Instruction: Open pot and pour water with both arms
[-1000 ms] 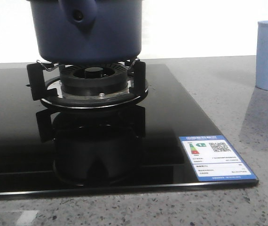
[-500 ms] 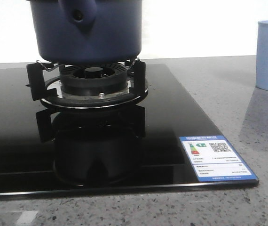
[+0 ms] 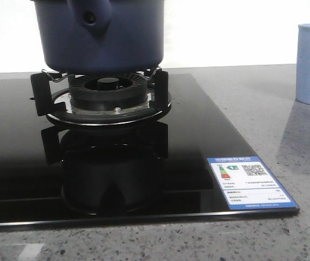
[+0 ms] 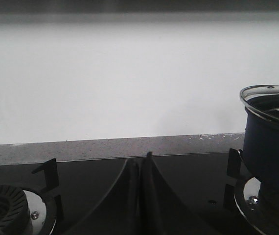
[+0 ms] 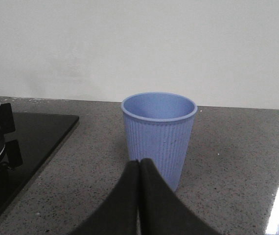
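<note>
Nothing is grasped yet: your left hand [image 4: 140,161] and right hand [image 5: 139,166] are both clenched empty. The pot [image 3: 103,35] sits on the burner [image 3: 109,89], lid [image 4: 269,100] on. Next, release the fingers and reach for the lid.

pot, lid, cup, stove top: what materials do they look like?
Pot: probably coated or enamelled metal, judging by its matte navy sides with only soft highlights.
Lid: seems clear glass in a shiny metal rim band.
Cup: likely plastic; pale blue, matte, finely ribbed.
Stove top: looks like glossy black glass, since it mirrors the burner sharply.
</note>
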Robot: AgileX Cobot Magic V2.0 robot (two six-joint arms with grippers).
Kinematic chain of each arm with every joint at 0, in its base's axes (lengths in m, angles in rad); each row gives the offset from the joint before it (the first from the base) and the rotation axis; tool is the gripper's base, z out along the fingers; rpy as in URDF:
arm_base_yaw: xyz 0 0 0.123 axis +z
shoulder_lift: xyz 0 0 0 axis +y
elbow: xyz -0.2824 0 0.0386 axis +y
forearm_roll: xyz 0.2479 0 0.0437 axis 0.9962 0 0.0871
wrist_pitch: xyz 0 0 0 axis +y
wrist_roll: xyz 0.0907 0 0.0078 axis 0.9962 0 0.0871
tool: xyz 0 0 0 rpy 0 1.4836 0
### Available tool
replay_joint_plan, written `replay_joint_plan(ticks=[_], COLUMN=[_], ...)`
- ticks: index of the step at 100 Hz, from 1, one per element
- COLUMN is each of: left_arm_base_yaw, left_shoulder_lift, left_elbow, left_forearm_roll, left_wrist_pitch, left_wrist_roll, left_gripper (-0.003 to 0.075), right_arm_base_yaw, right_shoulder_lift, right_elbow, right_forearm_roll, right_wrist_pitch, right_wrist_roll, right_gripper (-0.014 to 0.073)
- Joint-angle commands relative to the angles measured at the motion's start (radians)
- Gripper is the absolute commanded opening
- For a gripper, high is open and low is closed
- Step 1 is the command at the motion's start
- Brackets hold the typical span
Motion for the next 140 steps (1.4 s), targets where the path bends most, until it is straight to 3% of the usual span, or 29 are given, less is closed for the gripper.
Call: replay_joint_plan(ticks=[1,6,13,20,26,33,37,62,83,140], left_arm_base_yaw=[-0.009,-0.009,-0.009,-0.009,-0.009,-0.010,-0.010,-0.010,-0.010,-0.010], left_shoulder_lift=[0.004,-0.005,-0.037,-0.086,-0.131,-0.172,-0.200,-0.339,-0.339,-0.339], left_elbow=[-0.019,-0.010,0.004,0.036,0.076,0.117,0.145,0.337,0.333,0.333], left_forearm_roll=[-0.020,0.027,0.230,0.529,0.902,1.139,1.205,1.150,1.148,1.148], left_wrist_pitch=[-0.026,-0.022,0.009,0.004,-0.002,-0.018,-0.038,-0.220,-0.161,-0.161], left_wrist_roll=[-0.003,-0.003,-0.089,-0.404,-0.739,-1.017,-1.071,-1.074,-1.076,-1.076], left_gripper=[-0.0020,-0.0020,-0.0020,-0.0020,-0.0020,-0.0020,-0.0020,-0.0020,-0.0020,-0.0020], right_arm_base_yaw=[0.003,0.003,0.003,0.003,0.003,0.003,0.003,0.003,0.003,0.003], right_shoulder_lift=[0.002,0.002,0.002,0.002,0.002,0.002,0.002,0.002,0.002,0.002], right_elbow=[-0.025,-0.025,-0.025,-0.025,-0.025,-0.025,-0.025,-0.025,-0.025,-0.025], right_forearm_roll=[0.021,0.021,0.021,0.021,0.021,0.021,0.021,0.021,0.021,0.021], right_wrist_pitch=[-0.066,-0.066,-0.066,-0.066,-0.066,-0.066,-0.066,-0.066,-0.066,-0.066], right_wrist_roll=[-0.010,-0.010,-0.010,-0.010,-0.010,-0.010,-0.010,-0.010,-0.010,-0.010], right_gripper=[-0.0070,-0.0070,-0.0070,-0.0070,-0.0070,-0.0070,-0.0070,-0.0070,-0.0070,-0.0070])
